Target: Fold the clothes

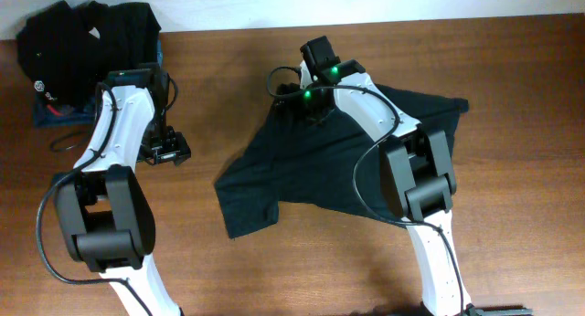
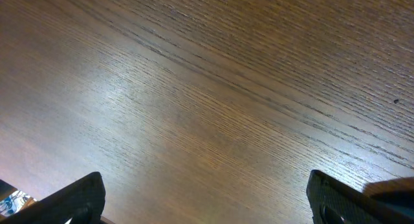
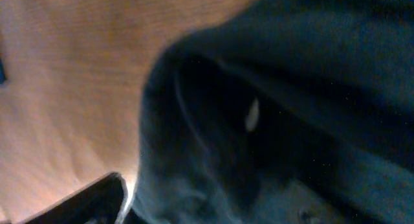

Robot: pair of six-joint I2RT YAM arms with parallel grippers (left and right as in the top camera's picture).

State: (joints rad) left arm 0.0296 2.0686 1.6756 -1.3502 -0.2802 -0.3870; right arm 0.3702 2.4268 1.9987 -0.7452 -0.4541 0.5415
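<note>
The clothes [image 1: 311,165], one plain black shirt-like garment, lie spread and rumpled across the middle of the wooden table [image 1: 274,261]. My right gripper [image 1: 306,104] is down on its far left edge. In the right wrist view dark fabric [image 3: 291,88] fills the space between the jaws of my right gripper [image 3: 213,208]. One finger [image 3: 97,201] shows at the left, still wide of the cloth; the other is mostly covered. My left gripper [image 1: 169,153] hovers left of the garment, apart from it. In the left wrist view the left gripper [image 2: 207,201] stands open over bare wood.
A heap of other dark garments [image 1: 82,42] sits at the back left corner, with a blue piece [image 1: 46,115] under it. The left arm's base [image 1: 105,225] and the right arm's base [image 1: 481,312] stand near the front. The right arm's elbow rests over the garment's right part.
</note>
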